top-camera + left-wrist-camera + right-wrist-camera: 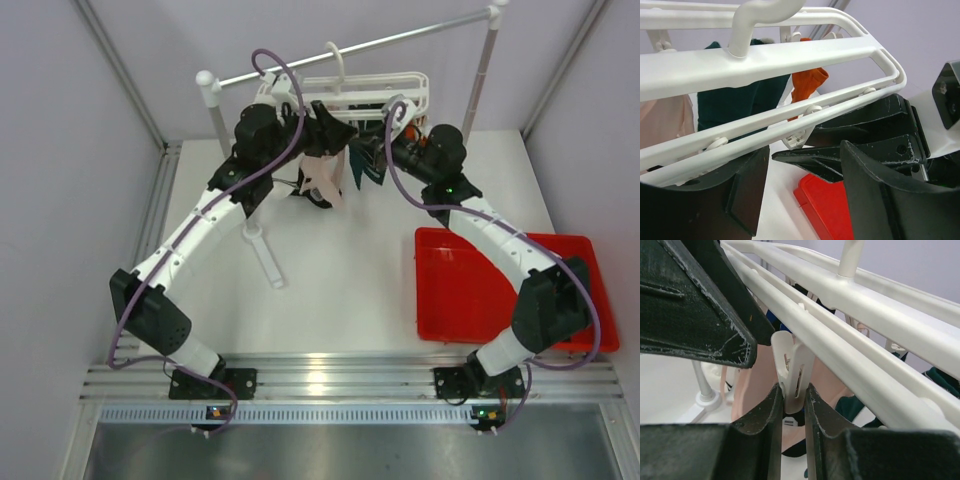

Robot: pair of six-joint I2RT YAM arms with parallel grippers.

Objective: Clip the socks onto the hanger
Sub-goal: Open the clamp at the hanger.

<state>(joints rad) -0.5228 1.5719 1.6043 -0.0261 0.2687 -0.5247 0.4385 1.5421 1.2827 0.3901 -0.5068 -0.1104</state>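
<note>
The white hanger (345, 92) hangs by its hook from the grey rail. A pale pink sock (326, 180) and a dark teal sock (366, 168) hang from it. My left gripper (322, 122) is at the hanger's near rail (790, 112); in the left wrist view it (802, 162) is open, with nothing between the jaws. The dark teal sock (735, 102), an orange sock (807, 84) and the pink sock (665, 120) hang behind the rails. My right gripper (372, 148) is shut (794, 401) on a white clip (792, 367), in front of the pink sock (752, 385).
A red tray (500, 285) lies at the right of the table, under the right arm. A white post piece (265, 252) lies on the table left of the middle. The grey rail (360, 45) on two white-capped posts stands at the back.
</note>
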